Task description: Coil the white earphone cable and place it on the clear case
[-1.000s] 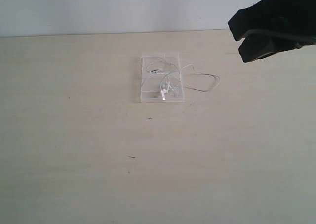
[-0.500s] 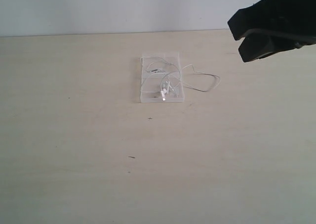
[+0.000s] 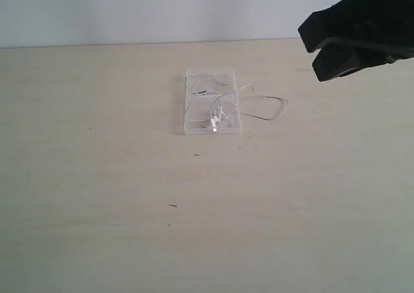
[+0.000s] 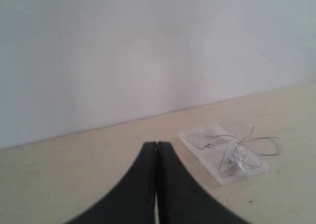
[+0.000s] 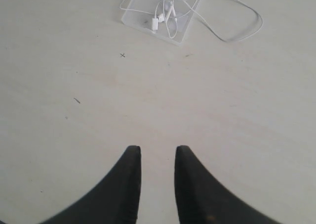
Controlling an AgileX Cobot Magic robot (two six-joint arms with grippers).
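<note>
The clear case [image 3: 200,121] lies flat on the wooden table at mid-back. The white earphone cable [image 3: 218,114] rests loosely on it, earbuds near the case's front edge, and one loop [image 3: 275,109] spills onto the table to the right. In the right wrist view the case [image 5: 183,30] and cable [image 5: 232,38] lie far ahead of my right gripper [image 5: 158,150], which is open and empty. This right gripper [image 3: 312,47] hovers high at the upper right of the exterior view. My left gripper [image 4: 157,145] is shut on nothing, with the case [image 4: 256,168] and cable [image 4: 236,157] off to one side.
The pale wooden table [image 3: 129,196] meets a white wall [image 3: 162,8] at the back. A few tiny dark specks [image 3: 173,206] dot the wood in front of the case.
</note>
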